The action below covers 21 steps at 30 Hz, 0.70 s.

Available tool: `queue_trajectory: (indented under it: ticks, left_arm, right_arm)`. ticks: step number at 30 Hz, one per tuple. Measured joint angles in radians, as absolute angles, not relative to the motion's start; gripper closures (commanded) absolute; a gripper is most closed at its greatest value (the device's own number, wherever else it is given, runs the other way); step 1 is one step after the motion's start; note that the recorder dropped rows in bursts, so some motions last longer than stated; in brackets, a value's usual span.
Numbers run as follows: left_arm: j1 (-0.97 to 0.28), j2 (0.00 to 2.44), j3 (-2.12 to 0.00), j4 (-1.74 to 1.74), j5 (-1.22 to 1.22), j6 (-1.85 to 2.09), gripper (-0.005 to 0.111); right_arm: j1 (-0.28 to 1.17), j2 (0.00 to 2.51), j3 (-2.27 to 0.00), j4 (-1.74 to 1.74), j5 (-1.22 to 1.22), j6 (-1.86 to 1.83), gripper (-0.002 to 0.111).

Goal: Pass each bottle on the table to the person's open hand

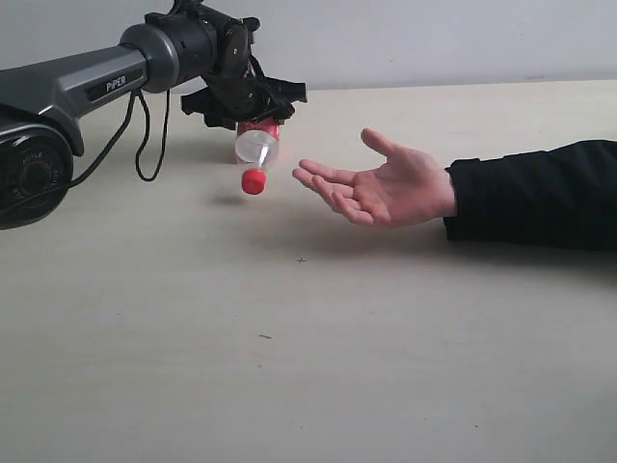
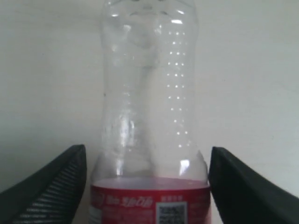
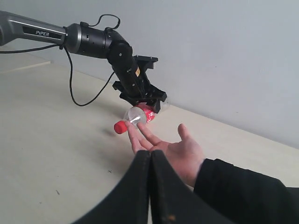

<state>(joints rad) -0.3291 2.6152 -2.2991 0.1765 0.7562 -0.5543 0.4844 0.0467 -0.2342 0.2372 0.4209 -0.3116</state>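
Observation:
A small clear bottle (image 1: pixel 256 151) with a red label and red cap lies on its side on the table (image 1: pixel 289 376), cap pointing toward the exterior camera. My left gripper (image 1: pixel 249 108) is part open around its labelled lower body. In the left wrist view the bottle (image 2: pixel 149 107) sits between the two black fingers (image 2: pixel 60 186). The person's open hand (image 1: pixel 386 188) lies palm up just right of the cap, a short gap away, on an arm in a black sleeve. The right wrist view shows the bottle (image 3: pixel 138 115) just above the hand's (image 3: pixel 182 154) fingertips. My right gripper (image 3: pixel 150 158) is shut and empty, out of the exterior view.
The left arm (image 1: pixel 87 87) reaches in from the left with a black cable (image 1: pixel 149 145) hanging under it. The black sleeve (image 1: pixel 535 193) crosses the table's right side. A pale wall (image 1: pixel 434 39) stands behind the table's far edge.

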Motion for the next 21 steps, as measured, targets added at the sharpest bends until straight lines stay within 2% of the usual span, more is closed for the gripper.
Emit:
queue_trajectory:
  ticks: [8, 10, 11, 16, 21]
  left_arm:
    - [-0.329, 2.633, -2.299, 0.193, 0.756, -0.554, 0.039]
    - [-0.329, 2.633, -2.299, 0.201, 0.756, -0.554, 0.048]
    - [-0.329, 2.633, -2.299, 0.206, 0.758, -0.554, 0.056]
    - [-0.329, 2.633, -2.299, 0.244, 0.764, -0.522, 0.107]
    - [-0.329, 2.606, -2.299, 0.247, 0.824, -0.416, 0.106]
  right_arm:
    - [0.484, 0.047, -0.234, 0.237, 0.421, -0.312, 0.108]
    - [0.484, 0.047, -0.234, 0.237, 0.421, -0.312, 0.108]
    - [0.484, 0.047, -0.234, 0.237, 0.421, -0.312, 0.108]
    - [0.484, 0.047, -0.234, 0.237, 0.421, -0.312, 0.108]
    - [0.484, 0.047, -0.234, 0.237, 0.421, -0.312, 0.108]
